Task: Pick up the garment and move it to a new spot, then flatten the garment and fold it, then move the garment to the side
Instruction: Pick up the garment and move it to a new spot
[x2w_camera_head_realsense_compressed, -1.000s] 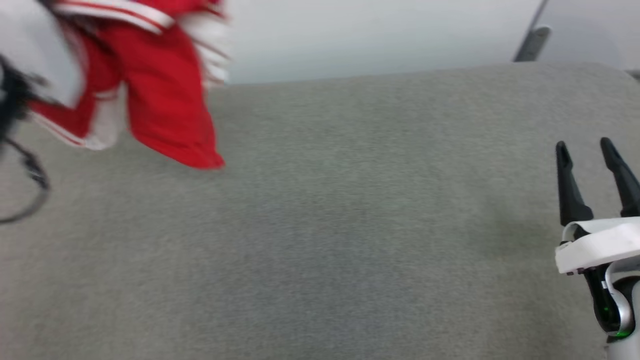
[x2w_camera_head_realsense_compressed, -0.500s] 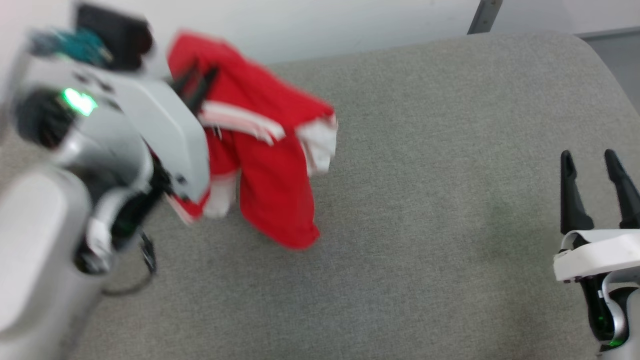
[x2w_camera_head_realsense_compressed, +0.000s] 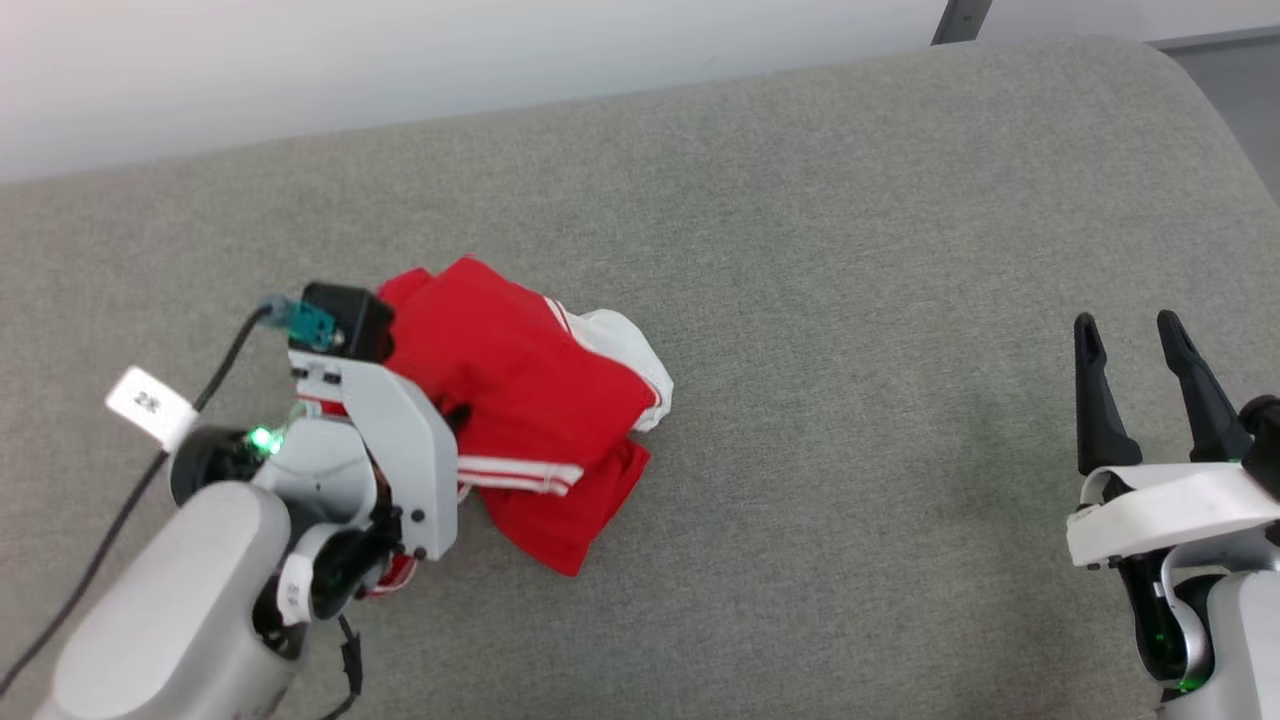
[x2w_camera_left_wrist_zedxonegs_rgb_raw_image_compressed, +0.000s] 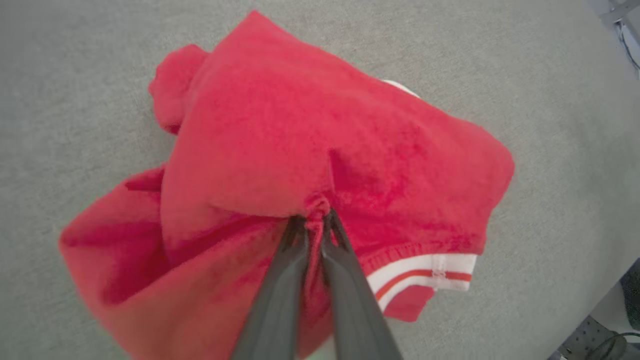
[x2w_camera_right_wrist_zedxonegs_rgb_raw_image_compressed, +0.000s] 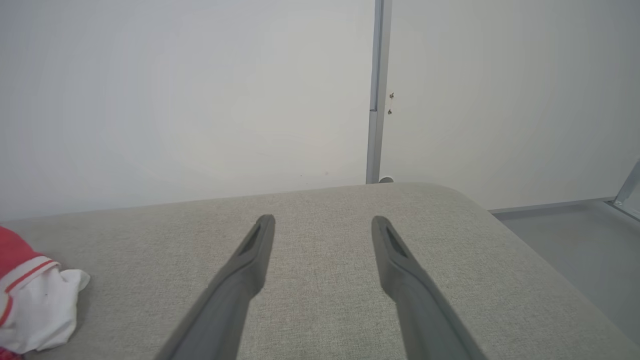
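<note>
Clamped with the left jaws on a fold of the crumpled red shirt (x2w_camera_head_realsense_compressed: 520, 390), heaped at nine o'clock on the grey cushion (x2w_camera_head_realsense_compressed: 800, 250) near a black cable (x2w_camera_head_realsense_compressed: 95, 555) at eight, and spread wide, empty, with the right jaws well apart at three o'clock.

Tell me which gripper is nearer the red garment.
Left. The left gripper is shut on a fold of the garment; the right gripper stands open far to its right.

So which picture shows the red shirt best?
The left wrist view: the red shirt spreads across it, left fingers pinching a fold. The head view shows it crumpled, partly behind the left arm; the right wrist view has a white sleeve end at its edge.
</note>
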